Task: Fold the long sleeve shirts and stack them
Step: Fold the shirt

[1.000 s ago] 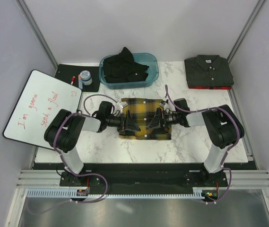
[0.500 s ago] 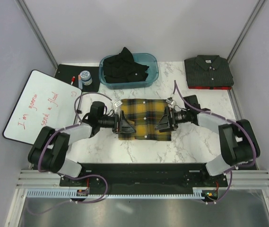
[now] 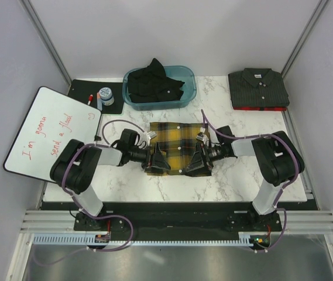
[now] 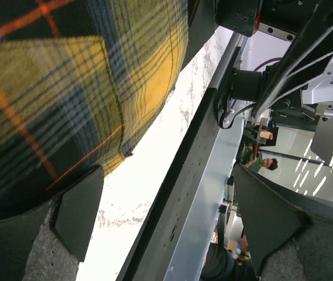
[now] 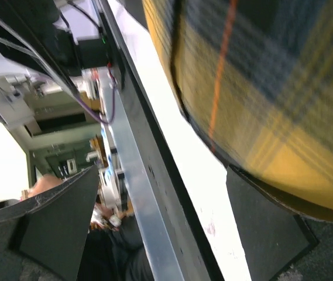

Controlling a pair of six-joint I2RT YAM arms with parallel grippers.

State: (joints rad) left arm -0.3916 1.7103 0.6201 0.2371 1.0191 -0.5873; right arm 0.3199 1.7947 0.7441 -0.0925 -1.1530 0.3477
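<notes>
- I found the folded plaid shirt (image 3: 178, 139) lying mid-table (image 3: 239, 175), between the two arms.
- The left gripper (image 3: 157, 160) sat low over the shirt's near left part, its jaws spread wide and holding nothing. In the wrist view, one finger (image 4: 78, 213) lay against the cloth's edge.
- The right gripper (image 3: 198, 164) sat at the near right part, also gaping and holding nothing. One finger (image 5: 268, 234) lay just under the plaid's rim.
- The charcoal shirt (image 3: 258, 88) lay folded at the far right corner.
- The black shirt (image 3: 154, 82) was heaped in the blue bin (image 3: 188, 88).
</notes>
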